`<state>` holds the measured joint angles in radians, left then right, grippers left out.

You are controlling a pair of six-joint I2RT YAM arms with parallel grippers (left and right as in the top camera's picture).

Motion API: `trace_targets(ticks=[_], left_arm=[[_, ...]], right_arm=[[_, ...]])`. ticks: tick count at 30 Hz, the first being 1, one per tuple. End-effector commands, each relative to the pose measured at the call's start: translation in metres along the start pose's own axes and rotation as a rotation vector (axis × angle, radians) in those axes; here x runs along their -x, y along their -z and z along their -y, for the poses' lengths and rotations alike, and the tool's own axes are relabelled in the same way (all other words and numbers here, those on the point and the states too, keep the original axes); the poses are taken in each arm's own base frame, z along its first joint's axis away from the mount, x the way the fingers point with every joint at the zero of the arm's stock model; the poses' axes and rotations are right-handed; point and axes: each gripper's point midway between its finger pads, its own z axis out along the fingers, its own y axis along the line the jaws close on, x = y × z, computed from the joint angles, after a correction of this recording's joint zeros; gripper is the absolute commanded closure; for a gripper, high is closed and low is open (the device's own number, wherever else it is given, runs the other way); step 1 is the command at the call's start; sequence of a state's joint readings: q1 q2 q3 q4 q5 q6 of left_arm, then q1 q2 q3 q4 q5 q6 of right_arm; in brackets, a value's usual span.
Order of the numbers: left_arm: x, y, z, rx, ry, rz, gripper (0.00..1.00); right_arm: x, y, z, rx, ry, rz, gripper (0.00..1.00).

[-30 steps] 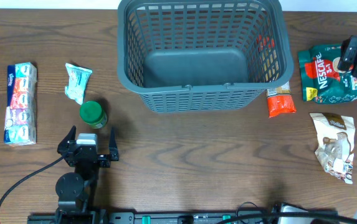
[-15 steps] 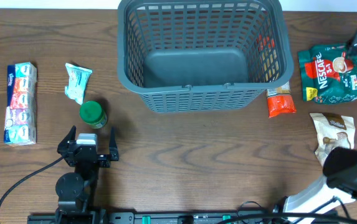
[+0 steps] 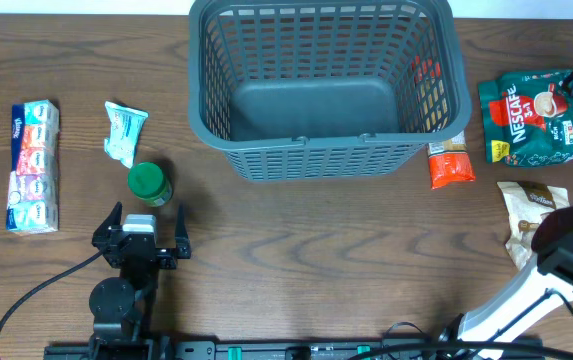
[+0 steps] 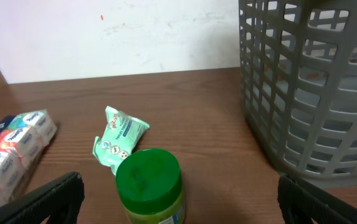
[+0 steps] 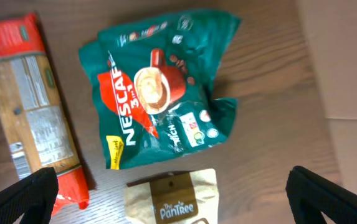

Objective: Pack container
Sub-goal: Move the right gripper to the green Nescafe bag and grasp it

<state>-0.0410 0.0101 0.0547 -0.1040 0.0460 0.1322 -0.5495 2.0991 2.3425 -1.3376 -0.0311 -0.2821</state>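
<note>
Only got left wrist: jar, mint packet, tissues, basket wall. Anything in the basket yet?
Observer: No. Overhead shows the basket with a bare floor.
Operator: What's past its right side?
Observer: A red-and-tan packet beside that wall, then a green Nescafe bag and a tan pouch.
Operator: Right arm?
Observer: The right gripper hovers near the Nescafe bag, jaws wide open, holding nothing.

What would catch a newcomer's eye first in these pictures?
The big grey basket at top centre of the overhead view dominates, its floor bare. Right of it lie a bright green Nescafe bag and a red packet by its corner. On the left stands a green-lidded jar, with a colourful tissue pack farther out.
</note>
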Motion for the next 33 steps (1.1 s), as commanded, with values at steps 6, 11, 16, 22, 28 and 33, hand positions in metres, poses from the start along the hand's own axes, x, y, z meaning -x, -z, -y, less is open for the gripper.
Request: trace_targets(ticks=[6,11,16,22,28,33], left_arm=[[-0.014,-0.002,0.001,-0.001,-0.006,-0.032,0.01],[-0.014,-0.002,0.001,-0.001,-0.006,-0.032,0.01],[-0.014,-0.002,0.001,-0.001,-0.006,-0.032,0.01],[-0.014,-0.002,0.001,-0.001,-0.006,-0.032,0.01],[-0.014,-0.002,0.001,-0.001,-0.006,-0.032,0.01],[-0.014,-0.002,0.001,-0.001,-0.006,-0.032,0.01]], right_arm=[[-0.009,-0.067,0.000,0.053,0.063,-0.090,0.01],[-0.019,-0.098,-0.001,0.069,0.059,-0.142,0.01],[-0.035,-0.131,-0.002,0.092,0.053,-0.212,0.01],[-0.057,-0.167,-0.007,0.121,0.047,-0.297,0.01],[-0.070,-0.190,-0.014,0.160,0.041,-0.334,0.01],[-0.091,-0.208,-0.023,0.195,0.033,-0.393,0.01]])
